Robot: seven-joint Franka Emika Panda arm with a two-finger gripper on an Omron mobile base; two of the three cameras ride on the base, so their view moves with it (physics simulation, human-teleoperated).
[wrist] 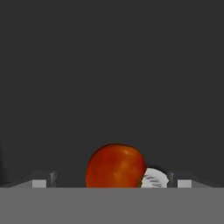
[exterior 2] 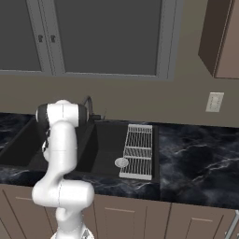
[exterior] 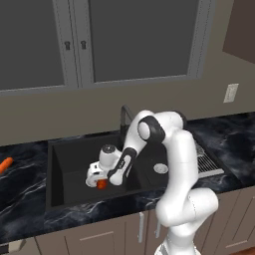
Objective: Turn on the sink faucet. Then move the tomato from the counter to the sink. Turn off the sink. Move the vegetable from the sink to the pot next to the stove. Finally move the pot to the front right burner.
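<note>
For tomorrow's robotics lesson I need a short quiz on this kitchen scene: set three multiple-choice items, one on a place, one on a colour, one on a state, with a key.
1. Where is the tomato?
A. In the left basin of the sink
B. On the counter by the carrot
C. On the drying rack

2. What colour is the counter?
A. Plain white
B. Black with white veins
C. Brown wood

3. How does the gripper stand?
A. Shut on the tomato
B. Shut on nothing
C. Open, with the tomato between its fingers

Key: 1 A, the left base view shows it on the basin floor. 2 B, pale veins cross the dark top. 3 C, in the hand view the fingertips stand wide on either side of it.
</note>
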